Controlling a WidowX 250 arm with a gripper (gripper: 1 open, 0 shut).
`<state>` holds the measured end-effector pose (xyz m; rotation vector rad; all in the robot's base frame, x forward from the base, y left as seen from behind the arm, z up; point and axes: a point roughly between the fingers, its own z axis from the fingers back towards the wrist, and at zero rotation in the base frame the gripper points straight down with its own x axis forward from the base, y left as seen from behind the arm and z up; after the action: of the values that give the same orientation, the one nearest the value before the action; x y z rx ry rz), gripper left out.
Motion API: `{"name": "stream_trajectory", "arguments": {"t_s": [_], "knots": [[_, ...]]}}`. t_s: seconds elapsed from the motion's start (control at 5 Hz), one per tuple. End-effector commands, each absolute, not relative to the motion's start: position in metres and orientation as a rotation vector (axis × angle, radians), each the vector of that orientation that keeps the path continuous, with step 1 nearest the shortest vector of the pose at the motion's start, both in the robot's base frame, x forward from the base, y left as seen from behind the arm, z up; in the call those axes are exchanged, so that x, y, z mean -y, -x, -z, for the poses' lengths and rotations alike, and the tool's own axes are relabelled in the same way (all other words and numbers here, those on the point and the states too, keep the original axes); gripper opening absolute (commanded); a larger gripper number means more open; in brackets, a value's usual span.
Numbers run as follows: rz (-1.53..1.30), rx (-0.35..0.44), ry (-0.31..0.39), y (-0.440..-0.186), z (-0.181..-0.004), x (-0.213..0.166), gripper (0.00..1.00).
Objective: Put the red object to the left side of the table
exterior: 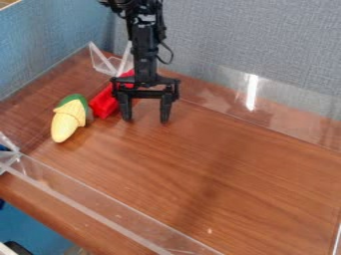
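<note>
The red object (106, 106) lies on the table (200, 169) near the back left, partly hidden behind the gripper's left finger. My gripper (147, 117) points straight down just to the right of it, fingers spread wide and open, tips close to the tabletop, nothing between them. The black arm rises behind it toward the blue wall.
A yellow corn-like toy (67, 119) with a green end lies left of the red object. Low clear acrylic walls (266, 100) border the tabletop. A wide stretch of bare wood runs to the front and right.
</note>
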<state>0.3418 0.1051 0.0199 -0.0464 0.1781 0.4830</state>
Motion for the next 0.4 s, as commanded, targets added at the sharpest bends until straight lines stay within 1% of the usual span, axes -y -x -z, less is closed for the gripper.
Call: {"name": "stream_trajectory", "arguments": {"t_s": [0.0, 0.2], "knots": [[-0.448, -0.080, 0.045, -0.3463, -0.0600, -0.1207, 1.00], [-0.479, -0.072, 0.054, -0.3490, -0.0642, -0.1250, 1.00]]}}
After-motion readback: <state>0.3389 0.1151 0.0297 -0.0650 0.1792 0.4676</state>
